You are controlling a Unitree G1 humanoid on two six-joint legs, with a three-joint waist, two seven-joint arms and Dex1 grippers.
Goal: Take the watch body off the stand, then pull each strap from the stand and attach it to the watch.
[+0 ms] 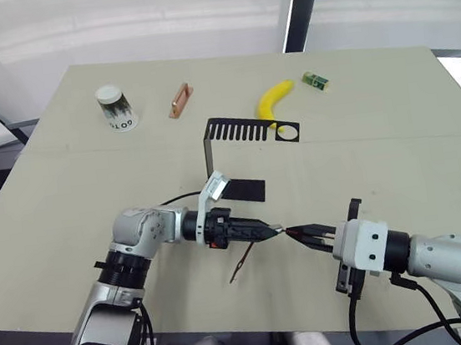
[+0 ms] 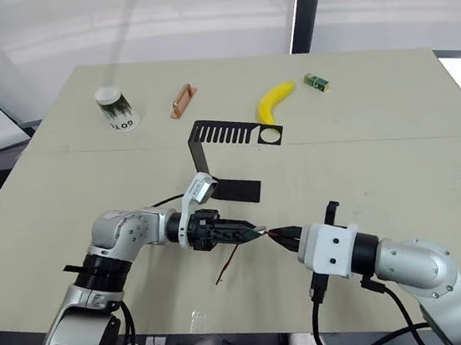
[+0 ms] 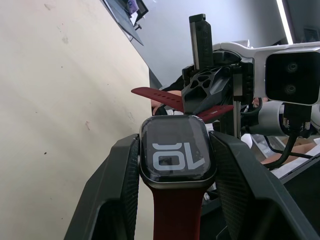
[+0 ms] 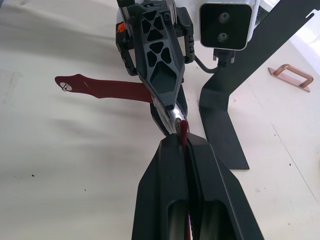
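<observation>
The left gripper squeezes the watch body between its two fingers, and one red strap hangs from the watch. The right gripper pinches the other strap, touching the watch at its 3 o'clock side. The stand sits at 12 o'clock on the table
</observation>
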